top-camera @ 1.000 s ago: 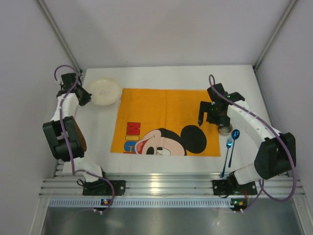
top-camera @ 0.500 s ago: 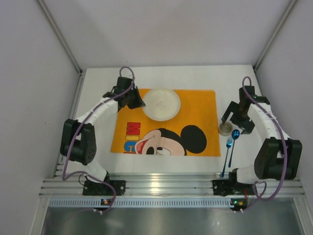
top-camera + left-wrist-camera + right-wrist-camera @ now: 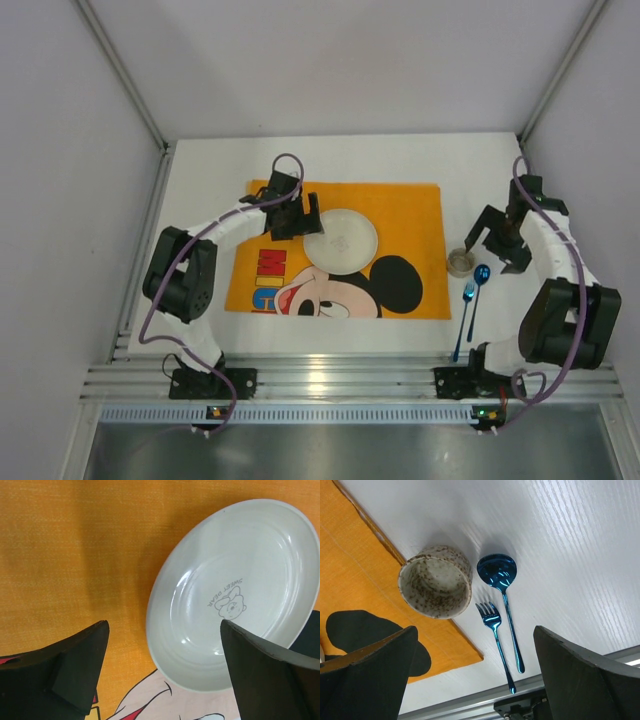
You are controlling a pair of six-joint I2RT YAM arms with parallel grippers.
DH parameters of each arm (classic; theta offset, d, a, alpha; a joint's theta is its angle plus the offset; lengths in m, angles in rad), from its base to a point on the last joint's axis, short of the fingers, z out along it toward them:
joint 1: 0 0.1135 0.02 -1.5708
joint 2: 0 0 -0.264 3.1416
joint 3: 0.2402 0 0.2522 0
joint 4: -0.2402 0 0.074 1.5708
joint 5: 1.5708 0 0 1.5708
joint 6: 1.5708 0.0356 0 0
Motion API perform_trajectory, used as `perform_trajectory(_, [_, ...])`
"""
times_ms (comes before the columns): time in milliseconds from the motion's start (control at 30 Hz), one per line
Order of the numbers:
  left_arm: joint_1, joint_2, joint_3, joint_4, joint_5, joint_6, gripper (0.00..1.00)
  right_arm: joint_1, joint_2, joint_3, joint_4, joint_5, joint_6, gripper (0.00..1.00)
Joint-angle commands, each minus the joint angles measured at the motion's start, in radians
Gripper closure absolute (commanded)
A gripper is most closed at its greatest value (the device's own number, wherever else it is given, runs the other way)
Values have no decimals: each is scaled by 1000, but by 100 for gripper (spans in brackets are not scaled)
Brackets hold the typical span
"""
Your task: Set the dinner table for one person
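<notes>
The white table (image 3: 200, 190) fills a booth of pale walls (image 3: 330, 60), with a rail (image 3: 330, 378) along its near edge. An orange mat (image 3: 410, 205) covers its middle and carries a plate (image 3: 341, 240). The left gripper (image 3: 308, 218) is spread apart at the plate's left rim. The right gripper (image 3: 502, 240) gapes wide near the right edge, beside a cup (image 3: 459, 262), spoon (image 3: 481, 274) and fork (image 3: 466, 300).
</notes>
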Motion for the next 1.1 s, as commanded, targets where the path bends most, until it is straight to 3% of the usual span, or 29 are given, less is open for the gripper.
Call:
perform_trajectory(0, [0, -23, -23, 11, -61, 1, 2, -24, 30, 63, 53, -23, -22, 0])
perform_trajectory(200, [69, -195, -91, -32, -201, 3, 2, -24, 123, 100, 110, -76, -24, 18])
perform_trajectory(333, [211, -233, -201, -19, -169, 0, 2, -21, 180, 110, 125, -66, -31, 45])
perform_trajectory(433, [259, -220, -267, -19, -163, -2, 2, -18, 214, 96, 134, -57, -34, 64])
perform_trajectory(633, [286, -247, -388, -19, -217, -69, 5, -1, 203, 30, 157, -40, -31, 66])
perform_trajectory(900, [299, -201, -411, -137, -303, -158, 8, 15, 212, -38, 208, -49, -28, 66])
perform_trajectory(1000, [299, -232, -447, -144, -307, -180, 8, 28, 225, -45, 223, -54, -22, 70])
perform_trajectory(1067, [299, -250, -453, -148, -298, -180, 8, 36, 232, -38, 226, -56, -19, 78])
